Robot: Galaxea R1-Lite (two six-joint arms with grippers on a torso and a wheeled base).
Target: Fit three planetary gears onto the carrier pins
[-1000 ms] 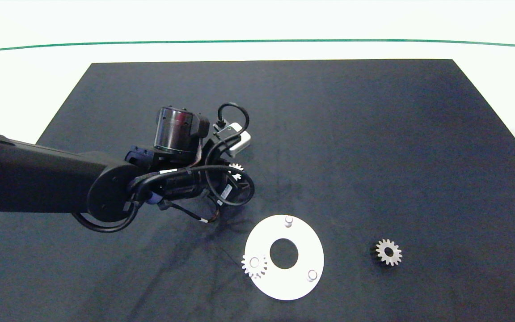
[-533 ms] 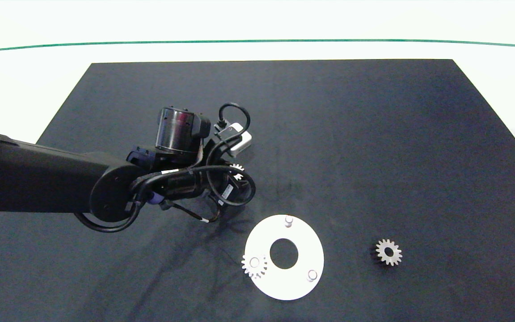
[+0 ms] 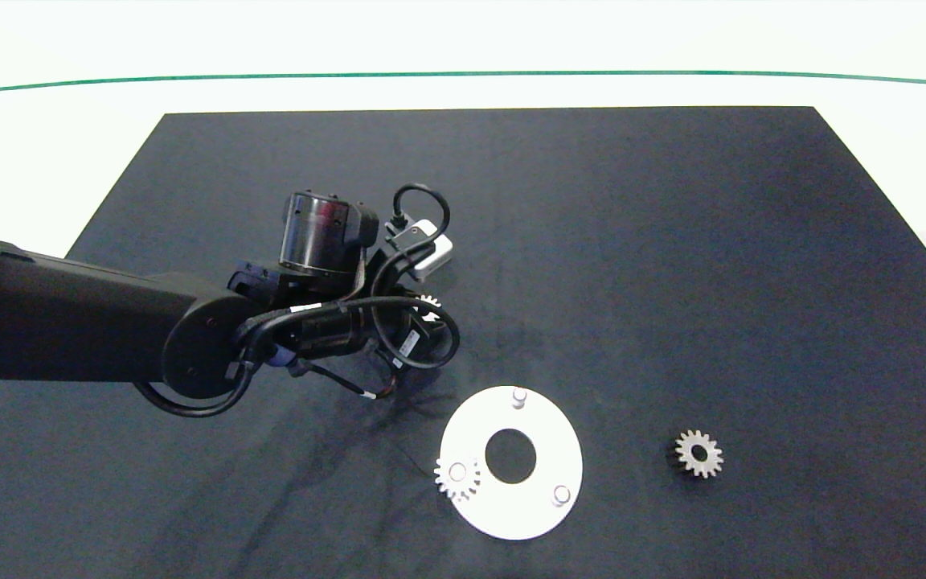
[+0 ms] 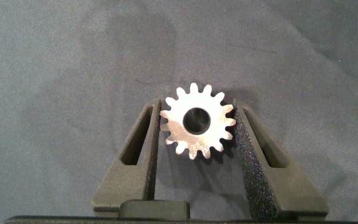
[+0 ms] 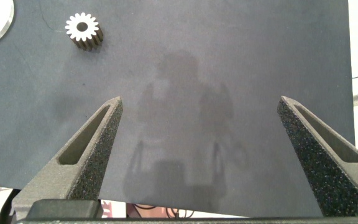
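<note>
The left gripper (image 4: 197,124) pinches one planetary gear (image 4: 197,121) between its fingers, above the dark mat (image 3: 632,241). Another gear (image 3: 456,478) sits on a pin of the white disc (image 3: 543,462); two pins (image 3: 519,396) are bare — a third gear (image 3: 698,453) lies apart. The right gripper (image 5: 199,112) is spread wide, empty.

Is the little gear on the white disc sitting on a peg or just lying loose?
On a peg. The gear lies flat at the white disc's edge, with a peg's round top showing through its hole.

Silvery gears (image 3: 698,453) and a white disc (image 3: 543,515) on a dark navy mat (image 3: 672,241), edged by a white surface (image 3: 45,161) with a thin green line (image 3: 463,74).
</note>
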